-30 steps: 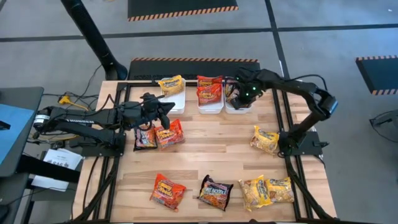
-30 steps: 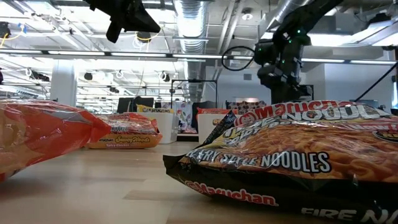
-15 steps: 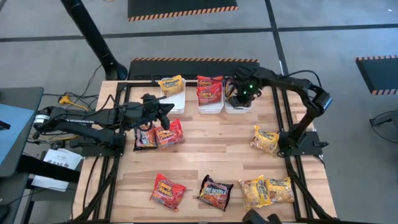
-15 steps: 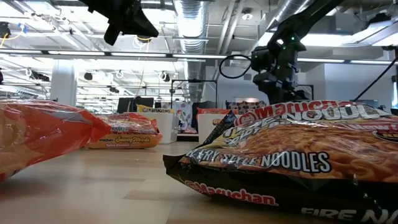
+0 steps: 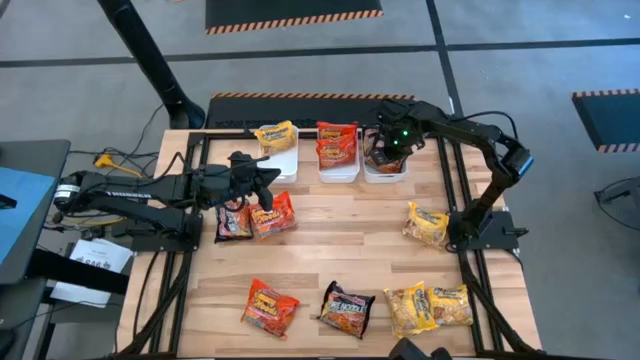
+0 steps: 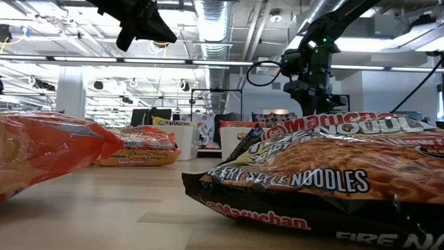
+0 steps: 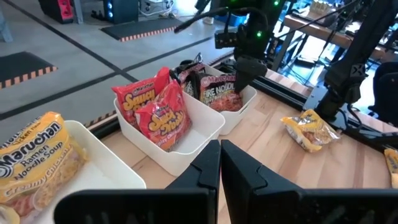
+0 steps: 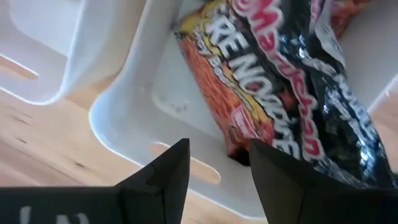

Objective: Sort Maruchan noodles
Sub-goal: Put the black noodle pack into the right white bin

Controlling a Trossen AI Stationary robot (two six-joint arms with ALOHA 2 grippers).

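From my remote station, the left gripper (image 5: 262,180) hangs above the table (image 5: 340,240) with its fingers (image 7: 205,168) pressed together, holding nothing — it sits over a black packet (image 5: 234,222) and a red packet (image 5: 272,215) lying side by side. Behind it, a yellow packet (image 5: 275,135) rests on the left white bin (image 5: 287,166). The middle bin (image 5: 338,171) holds two red packets (image 5: 337,148). The right gripper (image 5: 385,152) hovers over the right bin (image 5: 385,174), fingers (image 8: 163,171) apart, astride the lower edge of a black packet (image 8: 273,93) standing in that bin; I cannot tell whether they touch it. Further right, one yellow packet (image 5: 426,224) lies alone. Along the near edge lie a red packet (image 5: 270,306), a black packet (image 5: 346,308) and two yellow packets (image 5: 430,306).
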